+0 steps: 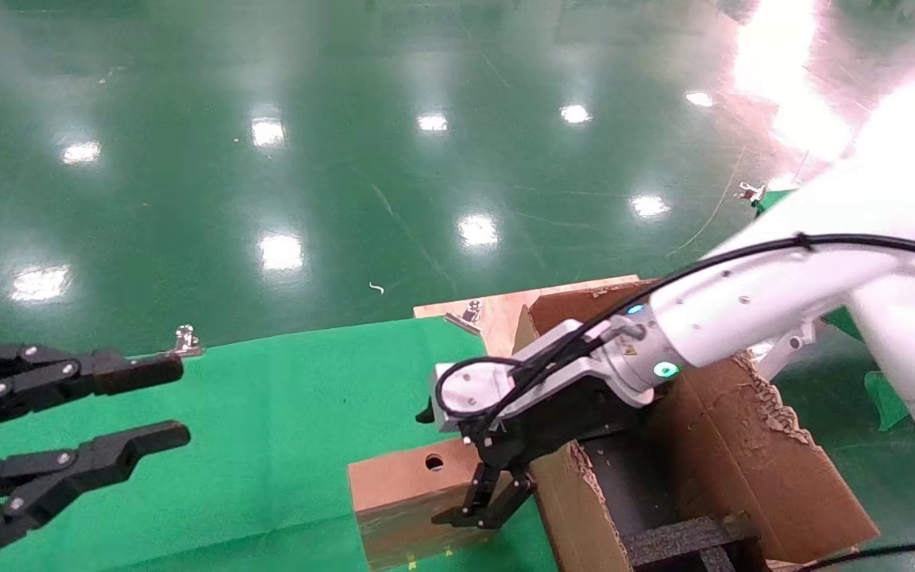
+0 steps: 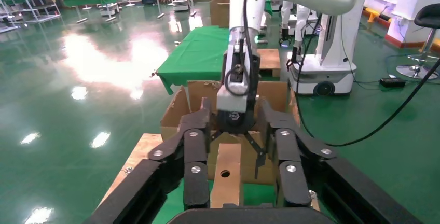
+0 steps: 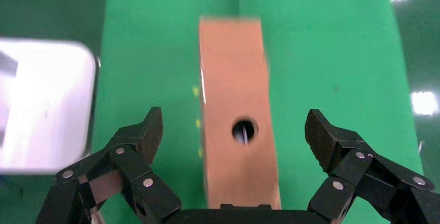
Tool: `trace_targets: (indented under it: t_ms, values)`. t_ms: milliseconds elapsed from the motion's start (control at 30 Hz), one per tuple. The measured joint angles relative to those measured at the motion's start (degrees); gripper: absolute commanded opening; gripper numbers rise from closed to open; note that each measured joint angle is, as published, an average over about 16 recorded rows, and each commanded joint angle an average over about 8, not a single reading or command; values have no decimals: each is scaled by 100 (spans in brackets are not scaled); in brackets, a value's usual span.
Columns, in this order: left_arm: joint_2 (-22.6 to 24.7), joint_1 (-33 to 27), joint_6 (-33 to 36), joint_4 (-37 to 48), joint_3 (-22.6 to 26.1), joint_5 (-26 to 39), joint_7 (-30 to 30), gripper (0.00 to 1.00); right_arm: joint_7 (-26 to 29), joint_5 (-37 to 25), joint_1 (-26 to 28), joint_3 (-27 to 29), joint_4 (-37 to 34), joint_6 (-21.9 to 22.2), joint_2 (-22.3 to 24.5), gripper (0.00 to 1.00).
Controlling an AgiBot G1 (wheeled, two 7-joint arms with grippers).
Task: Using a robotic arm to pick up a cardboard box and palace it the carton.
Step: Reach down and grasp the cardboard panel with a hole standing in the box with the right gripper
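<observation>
While over cardboard box (image 3: 236,130), right tool (image 3: 233,130) spread wide, gripping nothing.

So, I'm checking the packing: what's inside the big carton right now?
Inside the carton, black foam inserts show near its bottom. The right gripper hangs open over the cardboard box, which stands outside it. The arm and carton walls hide the remaining interior.

We are finding the cardboard box (image 1: 402,492) running off the head view's lower edge, with the right gripper (image 1: 486,508) covering its right end. The carton (image 1: 731,445) is also running out of frame below, its interior largely screened by the robotic arm (image 1: 743,310). The left gripper (image 1: 152,401) is being cropped at the frame's left edge. In the right wrist view, the box's far end is blurring.
</observation>
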Motion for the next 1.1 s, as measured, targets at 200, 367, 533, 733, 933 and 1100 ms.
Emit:
trace_targets:
  t_ms: [200, 367, 533, 733, 933, 1100]
  values:
    - [-1, 0, -1, 0, 2, 0, 1, 41, -130, -366, 346, -535, -193, -25, -251, 100]
    - [-2, 0, -2, 1, 2, 1, 2, 100, -218, -484, 523, -834, -291, -22, -362, 76]
    - [-2, 0, -3, 2, 3, 2, 2, 100, -270, -497, 592, -956, -339, -16, -401, 14]
    - [-2, 1, -4, 2, 3, 2, 3, 100, -276, -492, 601, -971, -345, -14, -406, 0]
    - [-2, 0, -4, 2, 4, 0, 3, 100, -268, -478, 574, -934, -331, -13, -390, 0]
    - [-2, 0, -4, 2, 4, -2, 3, 100, -262, -470, 558, -912, -323, -13, -380, 0]
